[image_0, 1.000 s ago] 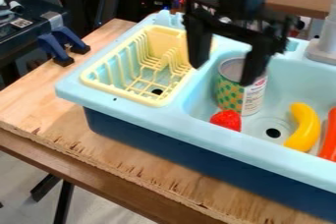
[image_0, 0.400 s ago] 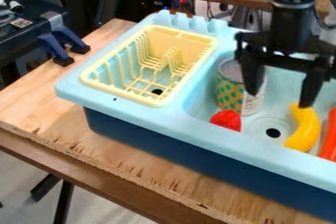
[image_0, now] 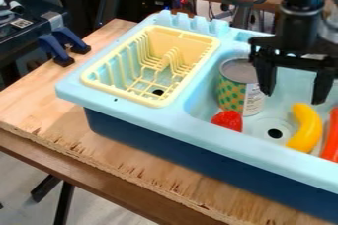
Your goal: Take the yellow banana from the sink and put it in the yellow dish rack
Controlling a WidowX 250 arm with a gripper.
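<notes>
While the angular fingers of the black gripper stand wide apart, a smooth, curved yellow banana lies below them in the plastic sink. Nearby are a cylindrical, metal-topped can, a bumpy strawberry and a smooth red-orange object. A ribbed yellow rack sits left; splintery-edged plywood forms the surface.
</notes>
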